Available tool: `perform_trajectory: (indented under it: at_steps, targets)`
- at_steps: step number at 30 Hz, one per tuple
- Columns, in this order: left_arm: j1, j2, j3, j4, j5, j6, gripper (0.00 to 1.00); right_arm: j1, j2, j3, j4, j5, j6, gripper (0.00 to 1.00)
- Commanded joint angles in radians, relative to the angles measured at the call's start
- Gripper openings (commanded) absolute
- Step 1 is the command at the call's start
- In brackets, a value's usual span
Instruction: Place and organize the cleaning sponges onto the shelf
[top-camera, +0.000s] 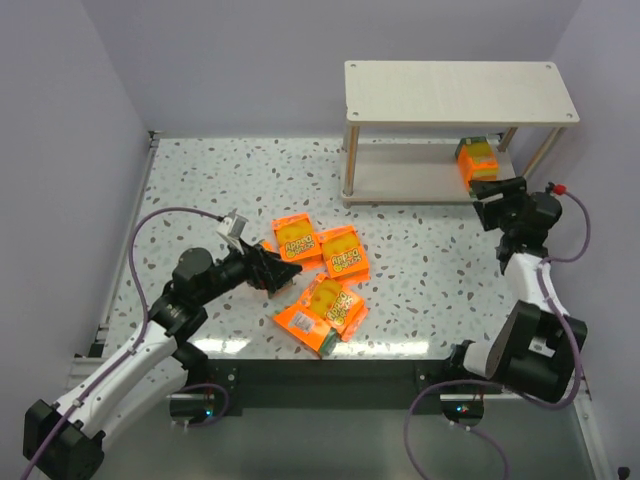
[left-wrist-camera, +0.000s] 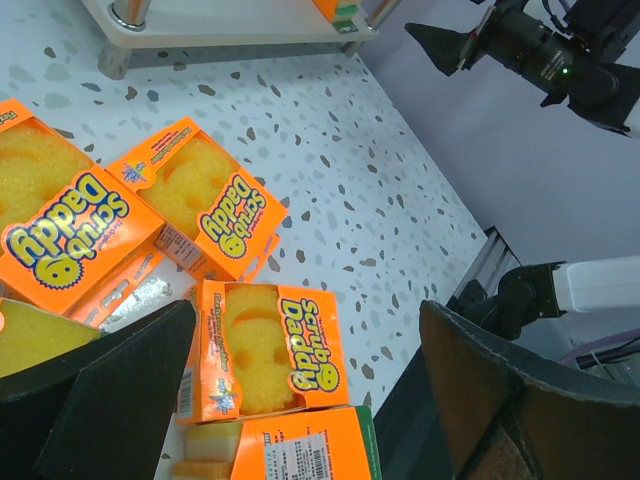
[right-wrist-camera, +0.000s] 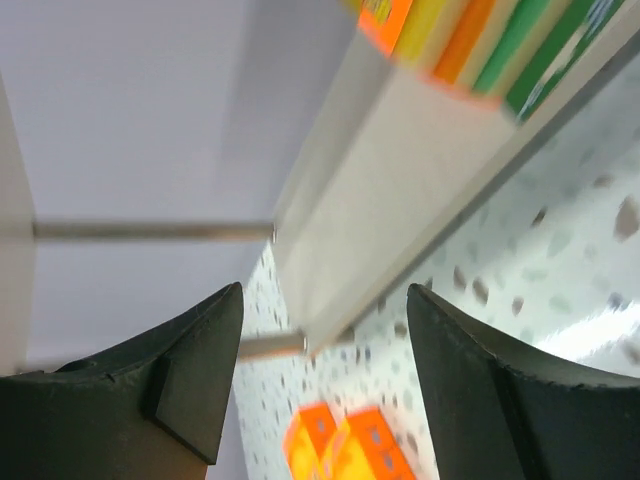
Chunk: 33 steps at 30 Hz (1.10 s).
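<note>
The shelf (top-camera: 460, 92) stands at the far right. Sponge packs sit on the right end of its lower board (top-camera: 410, 178). Several orange packs lie in a loose pile mid-table, among them one (top-camera: 296, 238), another (top-camera: 343, 250) and a third (top-camera: 330, 297). My left gripper (top-camera: 275, 270) is open and empty, high over the pile's left side. In the left wrist view a face-up pack (left-wrist-camera: 270, 345) lies between its fingers (left-wrist-camera: 110, 400). My right gripper (top-camera: 487, 195) is open and empty, just in front of the shelved packs (right-wrist-camera: 480, 40).
The shelf's legs (top-camera: 349, 190) stand on the speckled table. Grey walls close in on the left, back and right. The table's front edge (top-camera: 330, 362) runs just in front of the pile. My right arm (left-wrist-camera: 540, 50) shows in the left wrist view.
</note>
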<state>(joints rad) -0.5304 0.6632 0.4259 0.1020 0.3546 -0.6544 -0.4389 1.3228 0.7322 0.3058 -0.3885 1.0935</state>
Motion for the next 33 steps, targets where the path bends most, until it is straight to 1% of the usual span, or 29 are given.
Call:
perform_trajectory:
  at_steps: [1, 2, 3, 4, 6, 7, 9, 10, 11, 12, 13, 15, 16, 17, 18, 19, 21, 22, 24, 25, 29, 33]
  targets:
    - [0.0, -0.002, -0.018, 0.05, -0.006, -0.011, 1.0, 0.121, -0.118, -0.056, -0.255, -0.053, -0.155, 0.7]
    - [0.0, 0.001, -0.019, 0.048, -0.009, -0.011, 1.0, 0.184, -0.178, -0.098, -0.276, -0.062, -0.185, 0.7]
    - [0.0, 0.003, -0.021, 0.047, -0.012, -0.011, 1.0, 0.212, -0.203, -0.114, -0.298, -0.069, -0.201, 0.7]
    - [0.0, 0.01, -0.019, 0.036, -0.019, -0.01, 1.0, 0.267, -0.236, -0.137, -0.333, -0.075, -0.217, 0.7]
    - [0.0, 0.018, -0.016, -0.001, -0.049, -0.005, 1.0, 0.32, -0.324, -0.204, -0.343, -0.084, -0.215, 0.68]
    - [0.0, 0.025, -0.019, -0.004, -0.052, 0.001, 1.0, 0.386, -0.348, -0.218, -0.367, -0.093, -0.227, 0.67]
    - [0.0, 0.038, -0.022, -0.024, -0.074, 0.001, 0.98, 0.46, -0.407, -0.226, -0.437, -0.095, -0.247, 0.67]
    - [0.0, 0.047, -0.026, -0.03, -0.077, 0.001, 0.98, 0.532, -0.424, -0.231, -0.482, -0.101, -0.26, 0.67]
    - [0.0, 0.05, -0.024, -0.036, -0.083, -0.001, 0.98, 0.569, -0.445, -0.238, -0.509, -0.095, -0.264, 0.67]
    - [0.0, 0.053, -0.03, -0.039, -0.086, -0.001, 0.98, 0.609, -0.465, -0.247, -0.534, -0.081, -0.264, 0.67]
    - [0.0, 0.055, -0.033, -0.042, -0.092, -0.005, 0.98, 0.684, -0.502, -0.257, -0.559, -0.075, -0.255, 0.67]
    - [0.0, 0.052, -0.05, -0.03, -0.105, -0.013, 0.98, 0.755, -0.53, -0.27, -0.594, -0.049, -0.261, 0.67]
    - [0.0, 0.053, -0.053, -0.028, -0.106, -0.022, 0.97, 0.823, -0.548, -0.274, -0.614, -0.043, -0.261, 0.68]
    - [0.0, 0.053, -0.055, -0.022, -0.108, -0.024, 0.97, 0.859, -0.554, -0.278, -0.617, -0.036, -0.261, 0.67]
    - [0.0, 0.055, -0.064, -0.015, -0.108, -0.025, 0.97, 0.893, -0.556, -0.284, -0.631, 0.012, -0.256, 0.68]
    - [0.0, 0.061, -0.065, -0.01, -0.106, -0.03, 0.96, 0.955, -0.551, -0.287, -0.636, 0.034, -0.244, 0.68]
    - [0.0, 0.073, -0.068, 0.001, -0.108, -0.033, 0.96, 1.008, -0.522, -0.298, -0.616, 0.08, -0.235, 0.68]
    - [0.0, 0.087, -0.065, 0.001, -0.108, -0.034, 0.96, 1.064, -0.48, -0.294, -0.613, 0.112, -0.227, 0.69]
    - [-0.002, 0.099, -0.058, 0.001, -0.111, -0.039, 0.95, 1.117, -0.444, -0.28, -0.608, 0.181, -0.204, 0.7]
    - [0.0, 0.104, -0.056, 0.001, -0.109, -0.04, 0.95, 1.161, -0.426, -0.281, -0.593, 0.247, -0.169, 0.71]
    - [0.0, 0.093, -0.05, -0.008, -0.111, -0.047, 0.95, 1.235, -0.363, -0.275, -0.57, 0.357, -0.08, 0.71]
    - [0.0, 0.075, -0.055, -0.021, -0.121, -0.048, 0.95, 1.295, -0.317, -0.287, -0.516, 0.428, 0.009, 0.71]
